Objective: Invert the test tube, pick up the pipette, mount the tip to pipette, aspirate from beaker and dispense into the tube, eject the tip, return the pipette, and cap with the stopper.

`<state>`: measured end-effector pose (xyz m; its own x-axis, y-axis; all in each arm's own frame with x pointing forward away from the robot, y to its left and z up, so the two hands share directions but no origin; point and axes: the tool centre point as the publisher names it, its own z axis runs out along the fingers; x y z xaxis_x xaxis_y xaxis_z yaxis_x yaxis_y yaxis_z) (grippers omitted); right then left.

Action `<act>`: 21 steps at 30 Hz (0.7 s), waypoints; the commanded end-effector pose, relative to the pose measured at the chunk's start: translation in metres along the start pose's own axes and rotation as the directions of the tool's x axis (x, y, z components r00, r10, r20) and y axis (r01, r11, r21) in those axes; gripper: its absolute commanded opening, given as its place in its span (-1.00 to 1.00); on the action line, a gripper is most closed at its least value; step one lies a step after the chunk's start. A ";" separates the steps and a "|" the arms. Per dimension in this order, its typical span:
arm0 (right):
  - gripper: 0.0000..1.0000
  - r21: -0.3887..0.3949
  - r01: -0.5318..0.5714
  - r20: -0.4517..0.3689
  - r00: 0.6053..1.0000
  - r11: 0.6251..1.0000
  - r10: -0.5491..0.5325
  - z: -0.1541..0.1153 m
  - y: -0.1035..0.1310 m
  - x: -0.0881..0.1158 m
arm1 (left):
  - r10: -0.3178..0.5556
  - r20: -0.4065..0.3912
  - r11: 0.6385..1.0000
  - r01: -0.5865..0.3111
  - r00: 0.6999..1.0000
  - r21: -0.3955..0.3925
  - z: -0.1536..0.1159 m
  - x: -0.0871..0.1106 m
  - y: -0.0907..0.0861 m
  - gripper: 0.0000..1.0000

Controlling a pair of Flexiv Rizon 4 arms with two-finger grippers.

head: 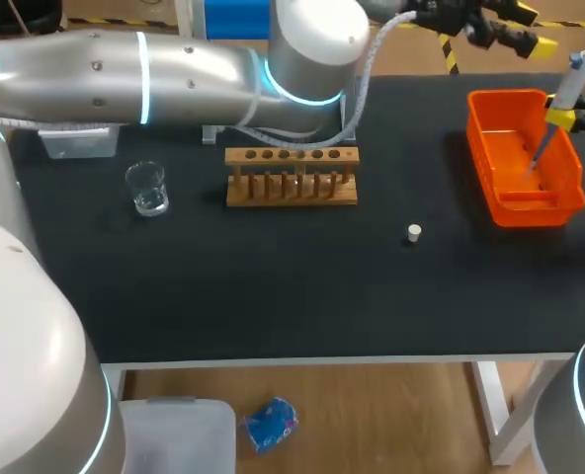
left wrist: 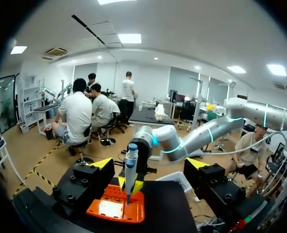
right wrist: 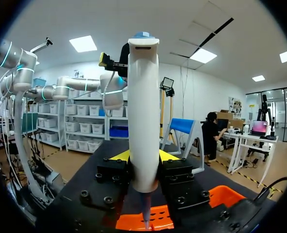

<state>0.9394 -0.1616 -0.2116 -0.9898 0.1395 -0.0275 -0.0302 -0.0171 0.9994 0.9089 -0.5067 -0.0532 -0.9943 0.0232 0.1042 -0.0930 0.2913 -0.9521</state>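
My right gripper [head: 566,117] is shut on the white pipette [head: 575,81], holding it upright above the orange bin [head: 490,168]; its clear tip [head: 536,156] points down into the bin. In the right wrist view the pipette [right wrist: 143,111] stands between the yellow-tipped fingers of the gripper [right wrist: 143,158]. My left arm reaches across the back of the table. Its gripper [head: 532,28] hangs open behind the bin, facing the pipette [left wrist: 131,165], with nothing between the fingers of the gripper [left wrist: 150,165]. A white stopper [head: 414,233] lies on the mat. I cannot make out a test tube.
A wooden tube rack [head: 291,176] stands mid-table. A glass beaker [head: 147,188] sits to its left. The bin stands at the table's right edge, and the left arm's elbow [head: 302,49] hangs over the back edge behind the rack.
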 end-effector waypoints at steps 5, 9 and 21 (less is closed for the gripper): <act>-1.00 0.000 0.001 -0.003 1.000 1.000 -0.001 -0.001 0.000 -0.001 | 0.009 0.019 1.000 -0.009 1.000 -0.005 0.023 -0.007 -0.001 -1.00; -1.00 0.000 0.001 -0.003 1.000 1.000 -0.001 -0.001 0.000 -0.001 | 0.013 0.039 1.000 -0.013 0.999 0.000 0.028 -0.012 -0.001 -1.00; -1.00 0.000 0.001 -0.003 1.000 1.000 -0.001 -0.001 0.000 -0.001 | 0.002 0.025 0.999 -0.002 1.000 -0.032 0.053 -0.029 0.001 -1.00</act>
<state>0.9394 -0.1615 -0.2116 -0.9899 0.1393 -0.0275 -0.0302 -0.0171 0.9994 0.9278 -0.5508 -0.0710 -0.9956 -0.0072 0.0935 -0.0908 0.3225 -0.9422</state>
